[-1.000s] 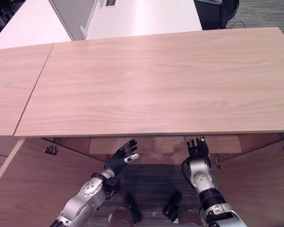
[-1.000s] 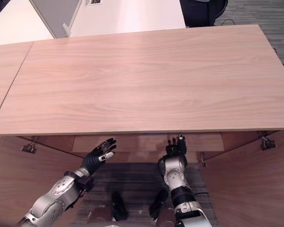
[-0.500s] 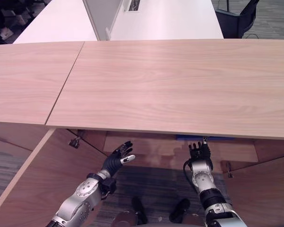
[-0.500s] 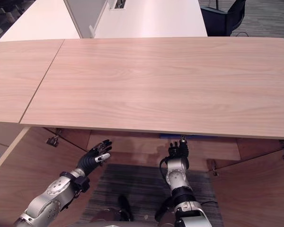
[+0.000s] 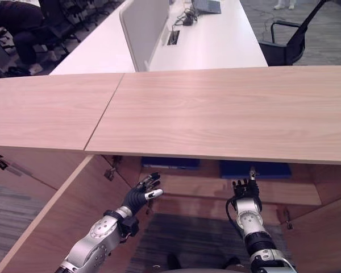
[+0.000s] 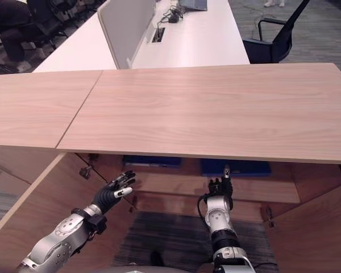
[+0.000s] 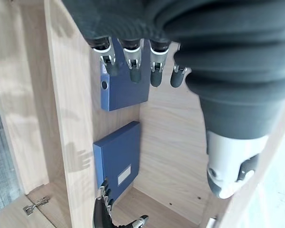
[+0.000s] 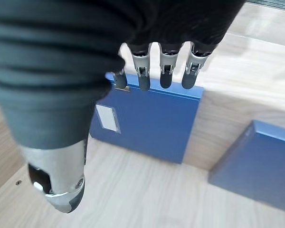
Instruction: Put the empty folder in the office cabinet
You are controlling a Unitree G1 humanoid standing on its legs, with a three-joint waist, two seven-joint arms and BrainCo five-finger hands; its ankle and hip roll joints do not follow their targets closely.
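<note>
now the right hand hangs with straight fingers just before a blue folder lying on the cabinet shelf, holding nothing; the left hand is open too, beside the open door. a second folder lies further left, but storing doesn't look done, and the next move is likely to reach the right hand into the cabinet to the right end of the right folder.

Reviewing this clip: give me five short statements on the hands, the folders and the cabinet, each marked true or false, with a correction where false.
1. Two blue folders lie on the cabinet shelf, one left of the other. True.
2. The right hand is curled round a folder. False: its fingers are straight and hold nothing.
3. The left hand is open and empty. True.
4. A folder lies on the cabinet top. False: the wooden top is bare.
5. The cabinet door on the left is closed. False: it stands open.
</note>
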